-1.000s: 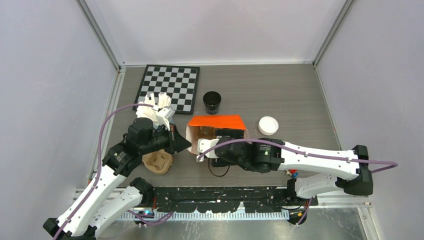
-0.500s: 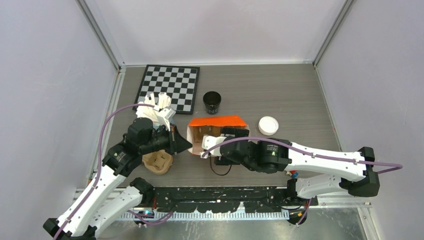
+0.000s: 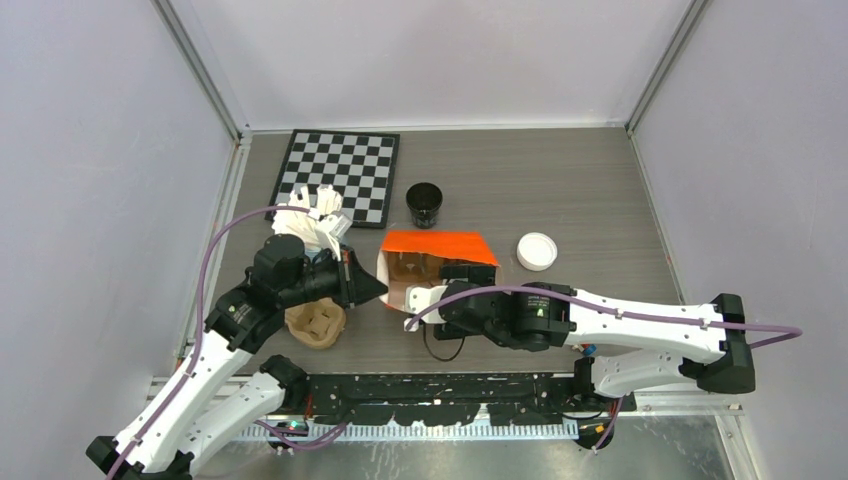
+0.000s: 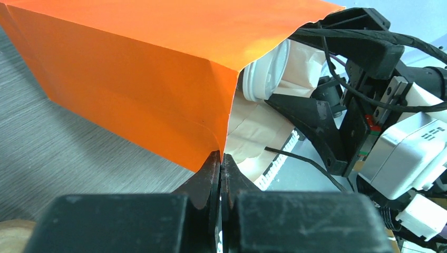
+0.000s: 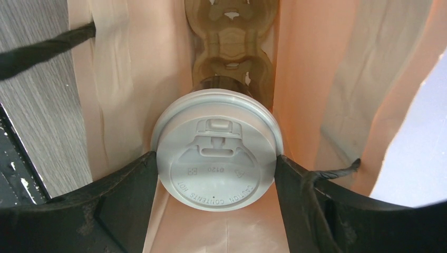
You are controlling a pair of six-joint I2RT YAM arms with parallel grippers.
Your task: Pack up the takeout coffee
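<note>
The right gripper [image 5: 213,179] is clamped around a white-lidded cup [image 5: 221,153] inside the bag [image 4: 132,79] — glossy orange outside, pale paper within. The left gripper [image 4: 220,164] pinches the bag's mouth edge, jaws pressed together.

A paper bag [image 3: 437,243] lies on its side in the middle of the table [image 3: 560,190], its mouth toward the near edge. The left gripper [image 4: 221,163] pinches the left rim of the mouth. In the mouth, the right gripper [image 5: 213,179] clamps a lidded cup [image 5: 216,153], and a cup carrier [image 5: 232,31] sits deeper inside. Behind the bag stands an open cup [image 3: 425,204]; right of it lies a loose lid [image 3: 537,251]. A chessboard [image 3: 339,176] lies at the far left, and a second carrier [image 3: 315,324] lies near left.
</note>
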